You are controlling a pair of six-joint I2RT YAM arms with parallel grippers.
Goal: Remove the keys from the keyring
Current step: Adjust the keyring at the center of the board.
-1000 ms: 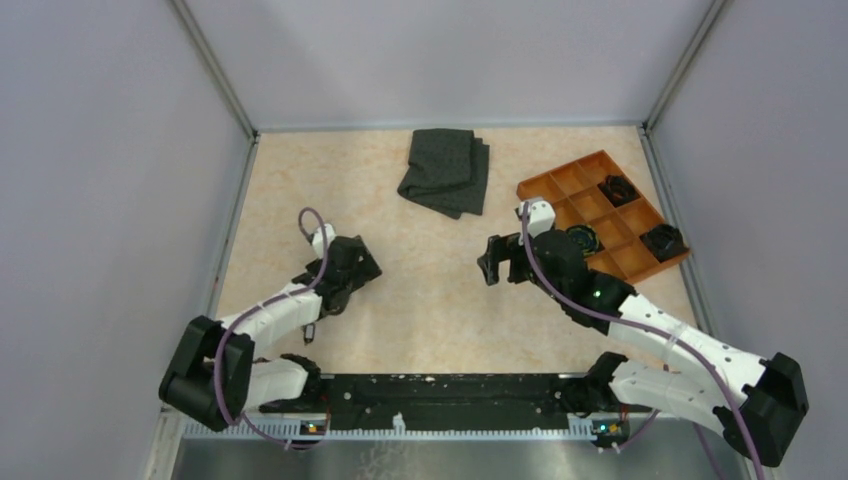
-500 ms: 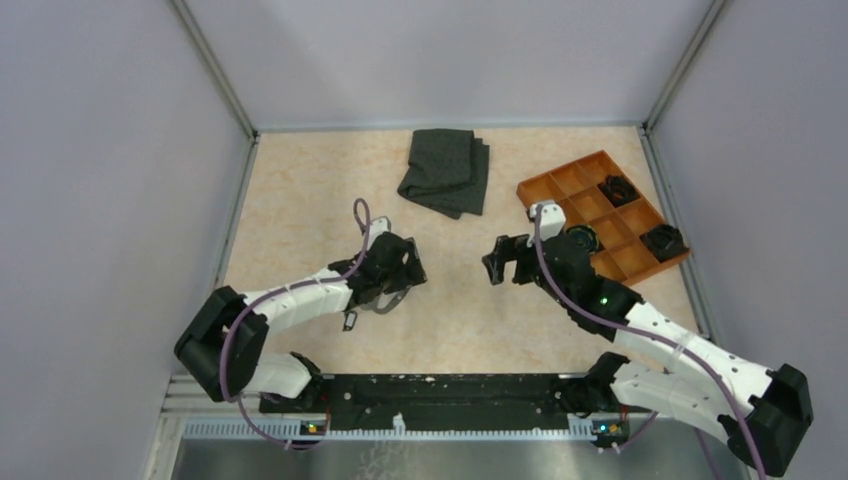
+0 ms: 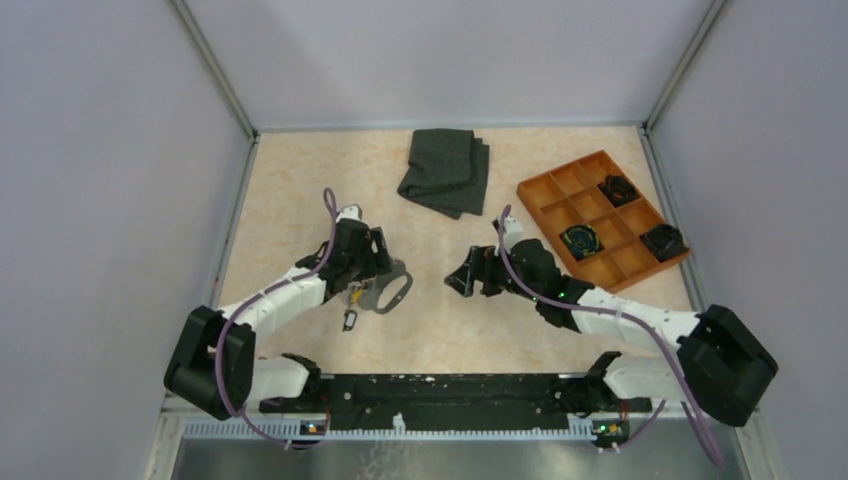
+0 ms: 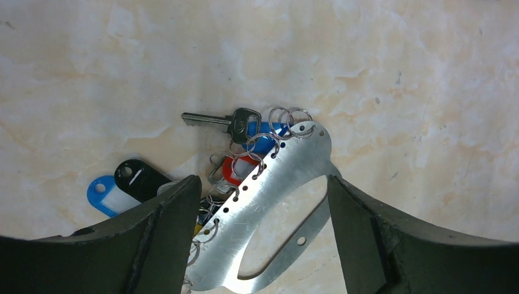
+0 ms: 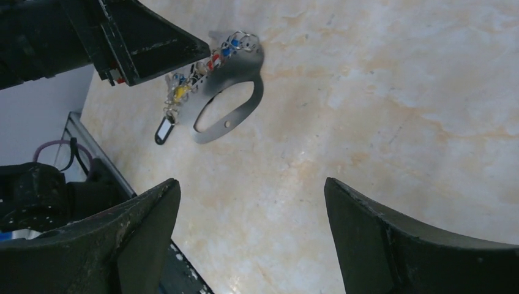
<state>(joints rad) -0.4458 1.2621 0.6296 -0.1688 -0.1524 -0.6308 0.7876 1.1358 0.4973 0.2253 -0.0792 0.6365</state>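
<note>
The keyring is a flat, pale metal loop lying on the table, also in the overhead view and the right wrist view. The keys hang from small rings along its edge, with dark, blue and red heads. A black tag trails from the bunch. My left gripper is open and straddles the loop without touching it. My right gripper is open and empty, over bare table to the right of the keyring.
A folded dark grey cloth lies at the back. An orange compartment tray at the right holds black clumps. Walls close in on three sides. A black rail runs along the near edge.
The left gripper swung right, then back a little, and now sits over the keyring, which lies farther right than a second ago. The right gripper has slid left and lower towards it.
</note>
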